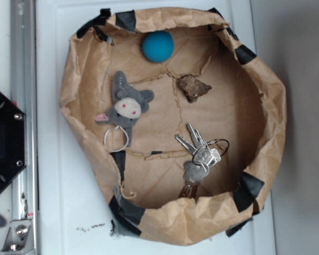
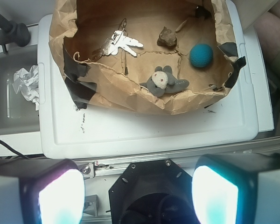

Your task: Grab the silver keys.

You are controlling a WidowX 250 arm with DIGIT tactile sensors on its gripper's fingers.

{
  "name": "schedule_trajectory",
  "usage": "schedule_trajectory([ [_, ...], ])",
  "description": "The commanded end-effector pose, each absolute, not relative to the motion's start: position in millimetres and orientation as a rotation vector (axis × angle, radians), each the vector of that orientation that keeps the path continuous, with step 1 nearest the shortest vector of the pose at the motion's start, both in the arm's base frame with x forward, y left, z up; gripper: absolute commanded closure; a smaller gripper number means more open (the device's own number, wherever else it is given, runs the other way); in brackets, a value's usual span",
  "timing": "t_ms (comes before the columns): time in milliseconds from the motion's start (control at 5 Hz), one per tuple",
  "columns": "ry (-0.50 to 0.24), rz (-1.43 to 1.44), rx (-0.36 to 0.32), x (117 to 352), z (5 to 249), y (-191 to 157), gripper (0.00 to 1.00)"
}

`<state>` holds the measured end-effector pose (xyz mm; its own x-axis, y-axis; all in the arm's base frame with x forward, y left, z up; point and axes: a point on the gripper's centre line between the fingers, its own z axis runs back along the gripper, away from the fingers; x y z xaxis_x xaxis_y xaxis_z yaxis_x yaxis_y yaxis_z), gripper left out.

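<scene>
The silver keys [image 1: 198, 155] lie in a bunch on the floor of a brown paper basket [image 1: 266, 90], at its lower right in the exterior view. One brownish key points toward the basket's near wall. In the wrist view the keys [image 2: 119, 43] lie at the upper left inside the basket [image 2: 144, 100]. My gripper [image 2: 137, 193] is open and empty, high above the robot's black base and well short of the basket. Its two fingers [image 2: 60, 198] glow white at the bottom of the wrist view. The gripper does not show in the exterior view.
Inside the basket also lie a grey plush animal [image 1: 126, 105] with a white ring [image 1: 116, 138], a brown rock-like lump [image 1: 193, 87] and a teal ball [image 1: 157, 45]. The basket stands on a white lid [image 2: 144, 130]. Crumpled white paper [image 2: 28, 81] lies in a tub at left.
</scene>
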<state>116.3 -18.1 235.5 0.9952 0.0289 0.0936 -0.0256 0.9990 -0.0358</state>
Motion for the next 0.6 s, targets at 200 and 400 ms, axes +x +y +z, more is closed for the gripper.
schedule_trajectory([
  [200,-0.124,-0.098,-0.086,217,215,-24,0.00],
  [400,-0.189,-0.236,-0.134,249,200,-19,0.00],
])
